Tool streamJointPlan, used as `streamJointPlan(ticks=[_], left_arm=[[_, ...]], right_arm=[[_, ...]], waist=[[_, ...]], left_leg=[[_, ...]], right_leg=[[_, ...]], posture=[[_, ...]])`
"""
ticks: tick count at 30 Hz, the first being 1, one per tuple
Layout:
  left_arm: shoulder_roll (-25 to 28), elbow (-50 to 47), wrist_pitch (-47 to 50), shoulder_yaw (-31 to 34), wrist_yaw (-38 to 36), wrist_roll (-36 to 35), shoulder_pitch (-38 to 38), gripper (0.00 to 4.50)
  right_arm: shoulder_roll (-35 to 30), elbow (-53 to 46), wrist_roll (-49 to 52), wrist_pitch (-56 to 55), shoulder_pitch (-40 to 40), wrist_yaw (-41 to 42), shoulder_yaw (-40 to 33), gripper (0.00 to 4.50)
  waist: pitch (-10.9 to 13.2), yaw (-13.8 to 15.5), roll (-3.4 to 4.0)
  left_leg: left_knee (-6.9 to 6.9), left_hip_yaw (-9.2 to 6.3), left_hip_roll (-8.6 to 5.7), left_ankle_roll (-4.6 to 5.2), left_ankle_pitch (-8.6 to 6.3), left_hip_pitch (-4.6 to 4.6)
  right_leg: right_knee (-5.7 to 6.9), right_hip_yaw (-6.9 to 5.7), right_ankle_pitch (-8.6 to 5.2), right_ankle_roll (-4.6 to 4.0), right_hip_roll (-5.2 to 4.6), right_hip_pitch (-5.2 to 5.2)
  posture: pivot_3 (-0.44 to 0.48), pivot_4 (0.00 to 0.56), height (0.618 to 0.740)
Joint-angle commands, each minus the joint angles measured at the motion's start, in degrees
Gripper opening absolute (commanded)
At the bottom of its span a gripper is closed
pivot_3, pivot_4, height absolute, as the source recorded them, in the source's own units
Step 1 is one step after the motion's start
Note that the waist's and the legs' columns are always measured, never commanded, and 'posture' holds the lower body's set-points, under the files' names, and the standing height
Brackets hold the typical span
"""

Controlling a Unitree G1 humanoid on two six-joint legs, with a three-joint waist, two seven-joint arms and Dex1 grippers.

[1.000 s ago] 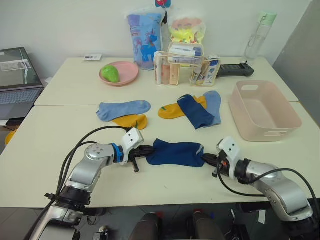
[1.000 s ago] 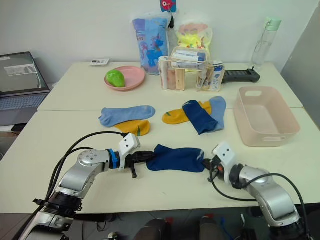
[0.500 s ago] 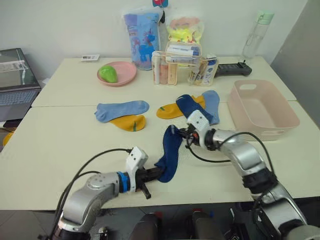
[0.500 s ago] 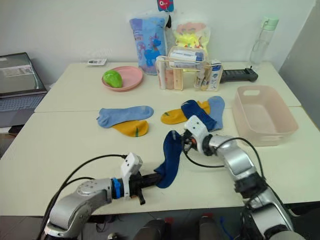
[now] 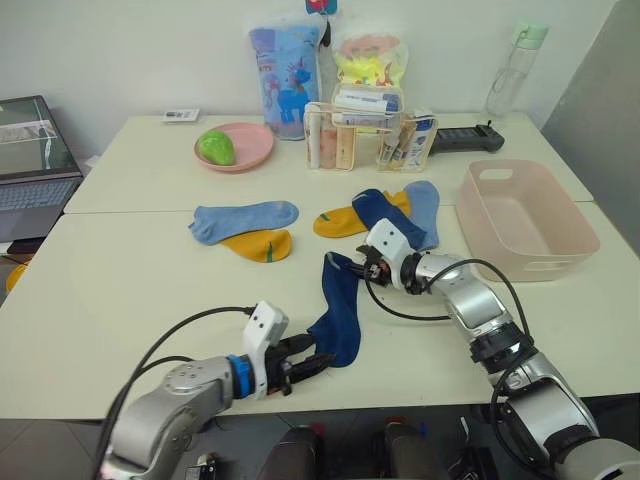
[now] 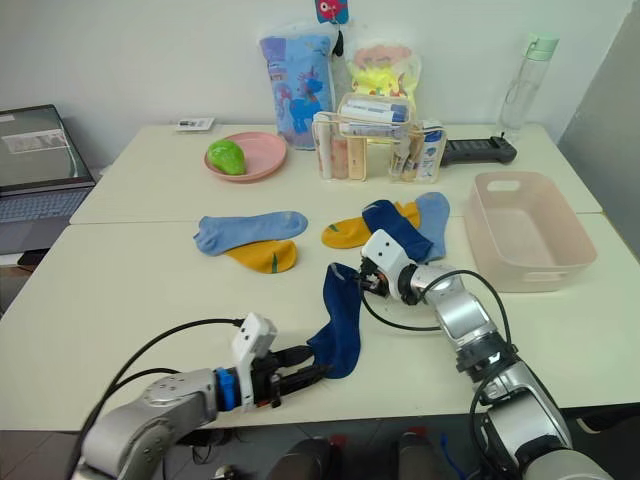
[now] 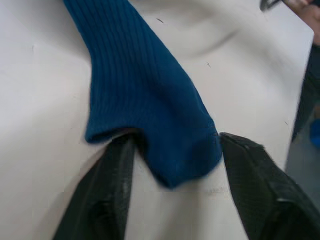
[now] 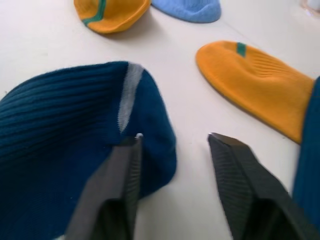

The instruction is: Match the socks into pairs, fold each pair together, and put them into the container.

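Observation:
A navy sock (image 5: pixel 338 305) lies on the table, running from near the front edge toward the middle. My left gripper (image 5: pixel 308 364) is open at its near end, and that end (image 7: pixel 150 100) lies loose between the spread fingers. My right gripper (image 5: pixel 363 268) is open at the far end, whose grey-striped tip (image 8: pixel 125 100) rests against one finger. Behind it lie a second navy sock (image 5: pixel 372 208), a mustard sock (image 5: pixel 338 221) and a light blue sock (image 5: pixel 426 204) in an overlapping heap. Another light blue sock (image 5: pixel 243 217) and mustard sock (image 5: pixel 260 244) lie to the left. The pink container (image 5: pixel 560 245) stands at the right.
A pink plate (image 5: pixel 250 155) with a green object, a clear organizer box (image 5: pixel 365 140), two printed bags and a bottle (image 5: pixel 507 70) line the back. A black device (image 5: pixel 468 138) lies behind the container. A laptop (image 5: pixel 30 160) sits off the table's left side.
Both grippers went from shut on the navy sock to open. The right gripper carried its end away from the front edge, turning the sock; the left drew back toward the front edge.

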Motion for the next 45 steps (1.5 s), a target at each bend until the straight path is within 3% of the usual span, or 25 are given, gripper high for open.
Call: streamJointPlan(ticks=[1,2,3,6,10,14,20,25,28,37,40,45], left_arm=[[4.1,-1.13,0.48,4.49,-2.54,-2.48,-0.16,3.91],[6.27,0.55,0.55,6.47,-3.6,-2.93,-1.99,4.2],[8.33,3.19,0.22,7.85,-4.69,-2.77,-5.03,4.46],[10.08,10.85,-1.94,7.61,-5.72,-1.29,-13.9,4.46],[4.41,25.45,-8.28,0.34,-5.67,5.23,-29.22,4.46],[-1.55,36.45,-11.53,-2.92,-5.73,8.69,-39.07,4.46],[-7.46,51.84,-20.76,-10.99,-6.21,18.41,-46.83,4.46],[-9.54,56.6,-24.43,-11.54,-7.6,21.04,-47.97,4.46],[-9.98,57.51,-25.09,-11.16,-8.08,21.41,-48.14,3.87],[-8.7,53.75,-24.28,-9.94,-8.13,21.72,-44.43,0.98],[-7.44,49.8,-22.62,-9.13,-7.92,21.66,-41.13,0.02],[-4.81,32.95,-15.01,-5.45,-5.3,18.24,-29.42,0.02]], right_arm=[[-2.15,-4.48,-0.13,-2.45,0.2,2.3,-1.46,3.55],[-3.45,-6.97,1.31,-3.27,1.05,5.07,-1.69,3.9],[-4.67,-10.47,4.27,-2.97,2.31,8.89,-2.17,3.93],[-8.29,-16.3,7.75,-3.9,5.01,17.11,-1.36,3.93],[-11.99,-17.79,8.11,-6.71,7.73,25.62,2.06,3.93],[-13.38,-16.88,5.63,-7.55,7.62,29.83,6.09,3.93],[-11.63,-14.11,1.51,-6.41,6.94,31.44,11.75,3.93],[-8.58,-10.75,-0.9,-7.83,6.44,29.28,12.18,3.93],[-7.3,-10.06,-0.81,-8.21,6.74,28.18,11.62,3.33],[-11.25,-11.2,0.19,-10.48,7.94,30.82,9.69,0.15],[-12.44,-11.61,0.22,-10.9,8.33,30.79,8.86,0.0],[-14.78,-9.37,0.98,-12.7,6.53,32.13,6.25,0.0]], waist=[[0.0,0.01,0.01],[0.01,0.01,0.01],[0.01,0.12,-0.01],[0.04,0.59,0.02],[0.01,0.89,-0.06],[0.03,0.15,-0.13],[0.03,-0.55,-0.14],[0.03,-0.74,-0.15],[0.03,-0.73,-0.15],[0.03,-0.75,-0.15],[0.03,-0.75,-0.14],[0.03,-1.1,-0.13]], left_leg=[[0.0,-0.01,0.0,0.0,0.0,-0.01],[0.0,0.0,0.0,0.0,0.0,0.0],[0.0,0.0,0.0,0.0,0.0,-0.01],[0.02,-0.12,0.0,0.01,0.0,-0.04],[0.1,-0.1,-0.09,0.03,-0.01,-0.01],[0.12,-0.09,-0.07,0.01,0.0,-0.12],[0.1,-0.09,-0.02,-0.01,0.01,-0.1],[0.11,-0.08,-0.04,-0.01,0.01,-0.13],[0.13,-0.1,-0.04,-0.02,0.01,-0.11],[0.13,-0.1,-0.05,-0.01,0.01,-0.12],[0.12,-0.11,-0.05,-0.02,0.01,-0.12],[0.1,-0.09,-0.04,-0.01,0.01,-0.1]], right_leg=[[0.0,-0.02,0.0,0.0,0.0,0.0],[-0.01,-0.01,0.0,0.0,0.0,0.01],[-0.02,-0.01,0.0,0.0,0.0,0.01],[-0.03,-0.13,-0.01,-0.01,0.0,0.02],[-0.12,-0.13,0.02,0.04,-0.05,0.1],[-0.05,-0.11,0.03,0.06,-0.05,0.0],[-0.01,-0.13,0.02,0.05,-0.01,-0.04],[0.0,-0.1,0.03,0.05,-0.01,-0.07],[0.0,-0.11,0.03,0.05,-0.01,-0.04],[-0.01,-0.1,0.03,0.05,-0.02,-0.05],[-0.01,-0.1,0.03,0.05,-0.02,-0.05],[-0.02,-0.06,0.03,0.05,-0.02,-0.04]], posture=[[0.0,0.15,0.74],[0.0,0.15,0.74],[0.0,0.15,0.74],[0.0,0.15,0.74],[0.0,0.15,0.74],[0.0,0.15,0.74],[0.0,0.15,0.74],[0.0,0.15,0.74],[0.0,0.15,0.74],[0.0,0.15,0.74],[0.0,0.15,0.74],[0.0,0.15,0.74]])
